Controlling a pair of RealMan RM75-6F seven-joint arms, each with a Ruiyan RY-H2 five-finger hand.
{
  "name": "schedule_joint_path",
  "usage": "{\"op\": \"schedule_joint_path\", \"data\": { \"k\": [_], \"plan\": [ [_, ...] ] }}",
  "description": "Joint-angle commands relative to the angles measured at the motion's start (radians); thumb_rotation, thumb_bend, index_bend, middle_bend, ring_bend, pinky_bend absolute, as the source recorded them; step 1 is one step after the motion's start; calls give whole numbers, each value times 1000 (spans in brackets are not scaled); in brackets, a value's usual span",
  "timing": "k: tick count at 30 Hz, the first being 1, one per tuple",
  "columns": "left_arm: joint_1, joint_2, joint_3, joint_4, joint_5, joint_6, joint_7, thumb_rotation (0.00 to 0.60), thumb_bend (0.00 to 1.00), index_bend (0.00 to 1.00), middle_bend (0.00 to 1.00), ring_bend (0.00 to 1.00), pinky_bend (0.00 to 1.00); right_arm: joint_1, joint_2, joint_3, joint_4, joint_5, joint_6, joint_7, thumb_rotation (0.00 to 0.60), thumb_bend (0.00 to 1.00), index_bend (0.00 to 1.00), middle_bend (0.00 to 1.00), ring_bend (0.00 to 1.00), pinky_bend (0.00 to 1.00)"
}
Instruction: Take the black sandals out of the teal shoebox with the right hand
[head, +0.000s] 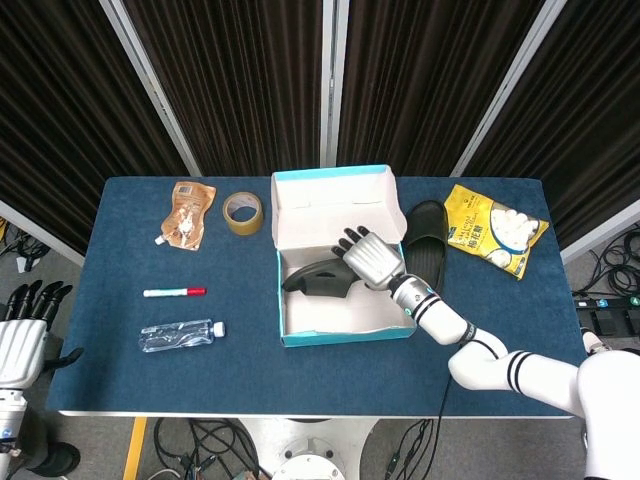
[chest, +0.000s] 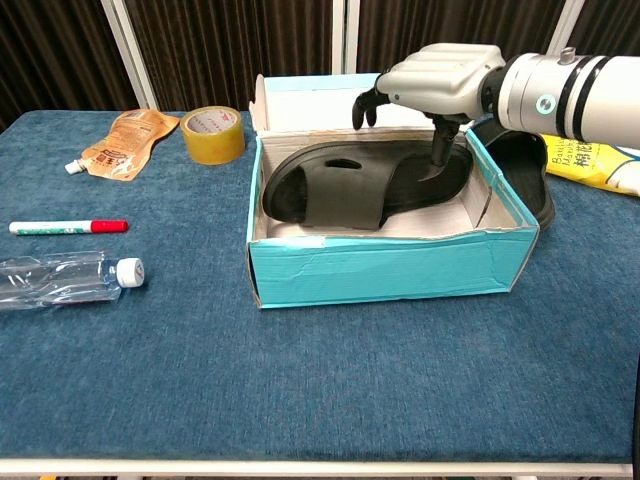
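Blue felt-covered table (head: 120, 370) before dark pleated curtains (head: 240, 80) crossed by slanted pale metal struts (head: 150, 75). Grey floor (head: 100, 440) beneath (tangled black cables (head: 215, 440) near the table base); lighting even.

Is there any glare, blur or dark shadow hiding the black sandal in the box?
Head view: even light, sharp, right robot hand covers the black rubber sandal in part. Chest view: no glare; sandal clear, soft shadow inside the teal cardboard shoebox.
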Motion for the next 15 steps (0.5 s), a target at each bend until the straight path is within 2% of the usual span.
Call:
{"op": "schedule_joint_path", "data": {
  "k": [1,11,15],
  "plan": [
    [-2,-2,-1,2,1,-1,0,600,68,123,93,0,46,-4,-24,-11,25,-25,18,23,600,26,275,289,174,242],
    [-7,-8,-4,10,-6,-13,-3,600,69,123,92,0,46,2,-65,-5,66,-21,13,0,600,26,293,319,217,252],
    [-9,-12,-5,17,-8,-17,-10,600,68,123,92,0,46,3,-90,-5,88,-23,17,-9,600,48,318,352,275,257]
  ]
}}
